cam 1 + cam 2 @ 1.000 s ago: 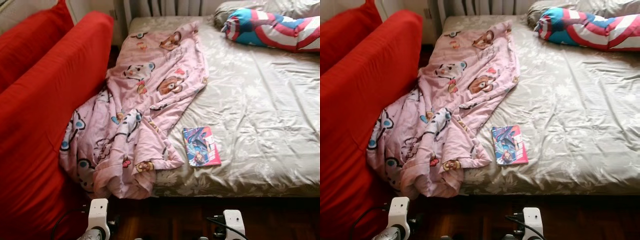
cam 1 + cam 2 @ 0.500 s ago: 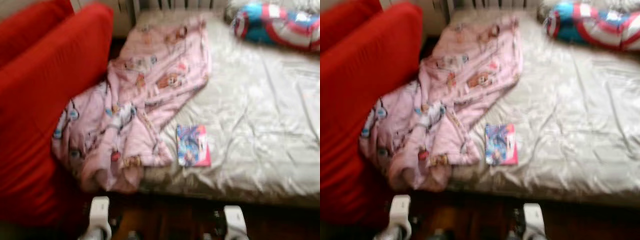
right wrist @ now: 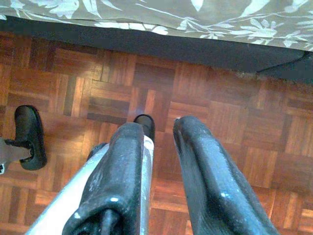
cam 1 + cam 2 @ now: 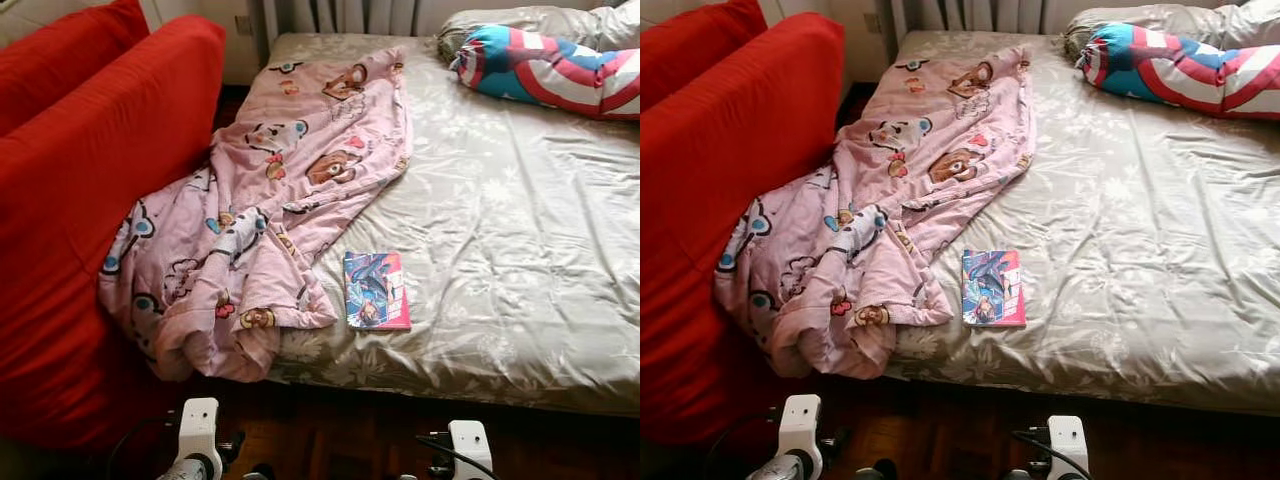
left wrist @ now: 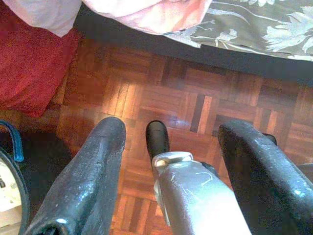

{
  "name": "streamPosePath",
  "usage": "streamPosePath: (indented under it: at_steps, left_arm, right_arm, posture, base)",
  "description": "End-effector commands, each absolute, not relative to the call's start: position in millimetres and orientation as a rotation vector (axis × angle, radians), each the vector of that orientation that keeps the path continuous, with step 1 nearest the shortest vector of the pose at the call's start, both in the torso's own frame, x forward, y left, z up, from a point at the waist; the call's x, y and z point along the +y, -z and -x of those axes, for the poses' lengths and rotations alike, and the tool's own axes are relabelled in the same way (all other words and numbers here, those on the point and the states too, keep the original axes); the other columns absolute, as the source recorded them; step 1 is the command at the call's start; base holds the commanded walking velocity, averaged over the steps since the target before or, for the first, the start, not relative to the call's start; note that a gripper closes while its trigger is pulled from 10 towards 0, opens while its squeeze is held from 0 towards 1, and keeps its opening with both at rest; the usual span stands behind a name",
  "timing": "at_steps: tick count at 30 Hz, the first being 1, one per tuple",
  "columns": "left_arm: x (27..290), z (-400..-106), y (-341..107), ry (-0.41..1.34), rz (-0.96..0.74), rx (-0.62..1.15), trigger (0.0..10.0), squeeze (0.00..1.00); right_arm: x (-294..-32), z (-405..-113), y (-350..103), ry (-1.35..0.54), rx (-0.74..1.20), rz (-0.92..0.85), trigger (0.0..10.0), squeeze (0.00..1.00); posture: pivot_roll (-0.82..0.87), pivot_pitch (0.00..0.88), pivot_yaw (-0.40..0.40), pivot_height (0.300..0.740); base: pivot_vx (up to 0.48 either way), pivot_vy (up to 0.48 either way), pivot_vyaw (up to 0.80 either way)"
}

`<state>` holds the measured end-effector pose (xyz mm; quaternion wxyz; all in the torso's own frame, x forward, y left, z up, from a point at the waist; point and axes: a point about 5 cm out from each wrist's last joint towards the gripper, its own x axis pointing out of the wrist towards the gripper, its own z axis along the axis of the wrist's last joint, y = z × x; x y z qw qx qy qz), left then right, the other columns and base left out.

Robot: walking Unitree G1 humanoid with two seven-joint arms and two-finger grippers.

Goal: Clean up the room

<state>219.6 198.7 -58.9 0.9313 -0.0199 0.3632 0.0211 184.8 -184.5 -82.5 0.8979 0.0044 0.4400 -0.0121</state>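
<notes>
- Sofa (image 4: 90, 200): red, far left of the scene, its padded back running from near to far. It sat where it had a second before; only the framing differed, so the camera had moved, not the furniture.
- Blanket (image 4: 260, 220): pink with cartoon prints, draped along the left part of the bed, its near end bunched and hanging over the near left corner against the sofa. Its lie matched the earlier pictures; not yet folded or straightened.
- Left gripper (image 5: 168, 161): low beside the robot, pointed at the parquet floor (image 5: 161, 93) just short of the bed edge; fingers spread wide, holding nothing.
- Book (image 4: 376, 290): bright cover, flat on the bed just right of the blanket's near end and close to the near edge. It lay a little further left in the frame than a second before, a shift shared by everything else, hence a camera move.
- Right gripper (image 3: 161, 161): also low over the floor at the bed's foot; fingers set narrow with a slim gap, nothing between them.
- Bed (image 4: 520, 250): grey floral sheet, rumpled, taking up the middle and right.
- Pillow (image 4: 550, 70): red, white and blue, at the far right corner.
- Change noted: the blur of half a second before had gone and the view was sharp, which suggested the robot had settled at the foot of the bed.
- Bearing on the task: nothing tidied so far; the book and blanket, both near the close edge, looked the likeliest first pickups.
</notes>
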Motion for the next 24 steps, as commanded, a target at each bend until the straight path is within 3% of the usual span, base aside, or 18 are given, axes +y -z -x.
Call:
streamPosePath:
  at_steps: [1,7,8,20,21,24]
  left_arm:
    - [201.0,-207.2,66.4,-0.054,0.046,0.789,10.0,0.00]
    - [201.0,-207.3,66.4,-0.051,0.046,0.790,10.0,0.00]
    - [200.9,-207.4,66.3,-0.052,0.047,0.789,10.0,0.00]
    - [200.4,-207.8,66.2,-0.052,0.048,0.789,10.0,0.00]
    - [200.4,-207.8,66.3,-0.052,0.048,0.789,10.0,0.00]
    - [200.3,-207.8,66.2,-0.052,0.048,0.789,10.0,0.00]
  right_arm:
    - [-184.1,-176.1,86.9,0.026,0.942,-0.013,10.0,0.00]
    - [-184.1,-176.2,86.8,0.026,0.940,-0.015,10.0,0.00]
    - [-184.0,-176.4,86.6,0.026,0.937,-0.019,10.0,1.00]
    - [-184.4,-176.8,86.4,0.025,0.937,-0.020,10.0,1.00]
    - [-184.5,-176.8,86.4,0.022,0.938,-0.015,10.0,0.00]
    - [-184.5,-176.8,86.5,0.021,0.939,-0.014,10.0,0.00]
  posture:
    - [0.00,0.223,0.029,0.740]
    - [0.00,0.223,0.029,0.740]
    - [0.00,0.223,0.029,0.740]
    - [0.00,0.223,0.028,0.740]
    - [0.00,0.223,0.028,0.740]
    - [0.00,0.224,0.028,0.740]
  base:
    - [0.000,0.000,0.00]
    - [0.000,0.000,0.00]
    - [0.000,0.000,0.00]
    - [0.000,0.000,0.00]
    - [0.000,0.000,0.00]
    - [0.000,0.000,0.00]
